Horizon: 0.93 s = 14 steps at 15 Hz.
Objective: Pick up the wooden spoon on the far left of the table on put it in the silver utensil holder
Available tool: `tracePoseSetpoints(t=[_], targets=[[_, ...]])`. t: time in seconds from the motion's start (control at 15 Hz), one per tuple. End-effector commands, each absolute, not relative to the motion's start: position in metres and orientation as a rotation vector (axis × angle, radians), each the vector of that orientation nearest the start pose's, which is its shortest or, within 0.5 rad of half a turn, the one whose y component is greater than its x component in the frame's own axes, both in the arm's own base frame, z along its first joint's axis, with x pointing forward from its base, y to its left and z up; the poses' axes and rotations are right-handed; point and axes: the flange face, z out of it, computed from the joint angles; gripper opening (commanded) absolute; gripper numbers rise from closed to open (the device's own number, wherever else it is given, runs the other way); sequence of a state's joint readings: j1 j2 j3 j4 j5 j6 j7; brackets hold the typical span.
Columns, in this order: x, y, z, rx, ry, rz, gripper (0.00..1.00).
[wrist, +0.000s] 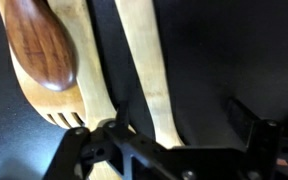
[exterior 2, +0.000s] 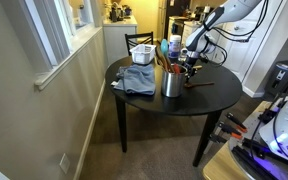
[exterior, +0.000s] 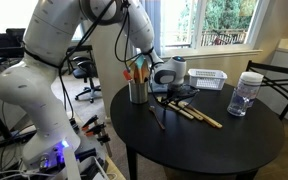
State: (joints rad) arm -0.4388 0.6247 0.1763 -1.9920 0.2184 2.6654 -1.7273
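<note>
Wrist view, perhaps four wooden utensils point(wrist: 149, 80), jaws spread

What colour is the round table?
Black; the table shows best in an exterior view.

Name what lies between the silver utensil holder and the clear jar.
In an exterior view, wooden spoons lie there on the table, with the open gripper over them.

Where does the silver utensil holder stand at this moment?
In both exterior views the silver utensil holder stands upright on the round black table, close beside the gripper, with a blue-grey cloth lying on its other side.
</note>
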Motion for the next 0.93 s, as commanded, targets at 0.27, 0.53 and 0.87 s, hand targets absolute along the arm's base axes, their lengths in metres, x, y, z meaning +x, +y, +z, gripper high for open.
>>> tracePoseSetpoints(t=[0.27,0.53,0.87], targets=[[0.597,-0.174,0.139,-2.455,-1.787,-0.276,1.00],[0.599,-0.172,0.143,-2.444,-1.807,-0.285,0.60],[0.602,-0.172,0.148,-2.447,-1.810,-0.298,0.27]])
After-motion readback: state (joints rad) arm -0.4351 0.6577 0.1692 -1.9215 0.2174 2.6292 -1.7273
